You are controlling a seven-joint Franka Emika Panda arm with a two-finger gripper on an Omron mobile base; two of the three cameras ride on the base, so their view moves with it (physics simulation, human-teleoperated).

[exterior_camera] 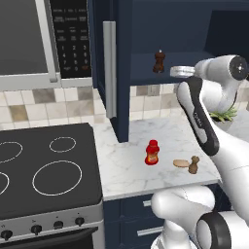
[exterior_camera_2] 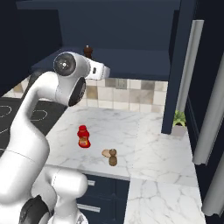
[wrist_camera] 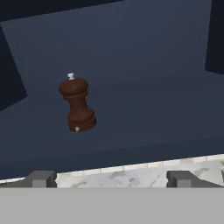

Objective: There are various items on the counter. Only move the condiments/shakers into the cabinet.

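Nearest the base, the front of the white marble worktop (exterior_camera: pixel 126 170) carried 3 small items. The tan wooden shaker (exterior_camera: pixel 194 165) stood upright near the front edge, touching or just beside the flat tan disc of food (exterior_camera: pixel 181 163). The red squeeze bottle (exterior_camera: pixel 152 152) stood upright to the left of these 2, apart from them, further in from the edge. In the right base view the same group appeared as the bottle (exterior_camera_2: pixel 83 136), the shaker (exterior_camera_2: pixel 113 157) and the disc (exterior_camera_2: pixel 106 153).

Left of the worktop lay the black stovetop (exterior_camera: pixel 48 165) with white rings. A green potted plant (exterior_camera_2: pixel 179 119) stood at the back of the worktop by the tiled wall.

Above the worktop, the navy cabinet (exterior_camera: pixel 121 73) stood open, its door with the long silver handle (exterior_camera: pixel 109 68) swung outward. The dark brown pepper mill (exterior_camera: pixel 158 61) stood upright on the cabinet shelf (wrist_camera: pixel 144 118), free of any contact with the arm. The hand view showed the mill (wrist_camera: pixel 77 105) on the shelf, ahead of the fingertips.

The pincer (wrist_camera: pixel 110 178) was at shelf height in front of the cabinet. Its 2 fingers (wrist_camera: pixel 41 178) were fully apart and held nothing; the marble worktop showed between them.
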